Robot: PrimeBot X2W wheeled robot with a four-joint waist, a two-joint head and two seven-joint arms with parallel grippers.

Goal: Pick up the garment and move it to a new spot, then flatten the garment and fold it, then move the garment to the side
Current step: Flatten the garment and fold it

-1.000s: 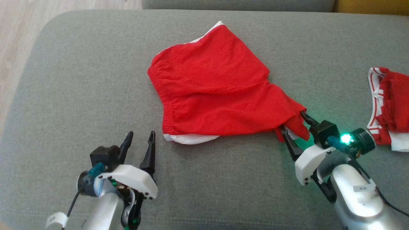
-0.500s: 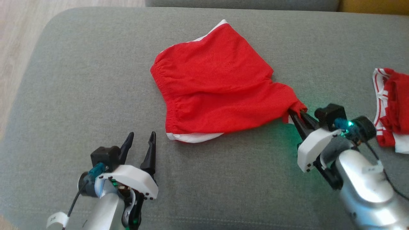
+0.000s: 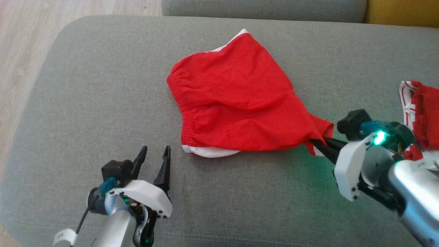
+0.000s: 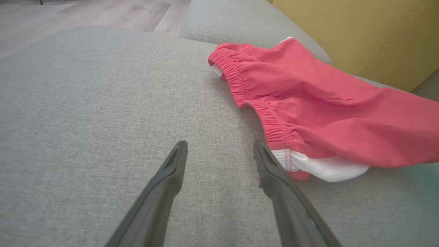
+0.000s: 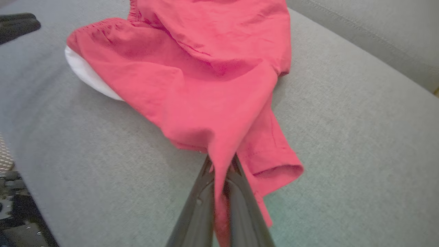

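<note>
The garment (image 3: 240, 99) is a pair of red shorts with white trim, lying crumpled in the middle of the grey cushion (image 3: 85, 103). My right gripper (image 3: 317, 143) is shut on its lower right corner, and the cloth there is lifted slightly off the cushion. In the right wrist view the red garment (image 5: 205, 79) runs down between my pinched fingers (image 5: 202, 192). My left gripper (image 3: 155, 161) stands open over bare cushion, just left of the white-edged hem. The left wrist view has that hem (image 4: 322, 168) right beside my right-hand finger (image 4: 274, 175).
A second red and white garment (image 3: 418, 106) lies bunched at the cushion's right edge, behind my right wrist. Wooden floor (image 3: 20, 44) lies beyond the cushion's left edge. A yellow backrest (image 4: 360, 31) rises behind the sofa.
My right gripper has shut on the garment's lower right corner and lifted it a little. The head camera has shifted slightly. The left arm holds its place.
</note>
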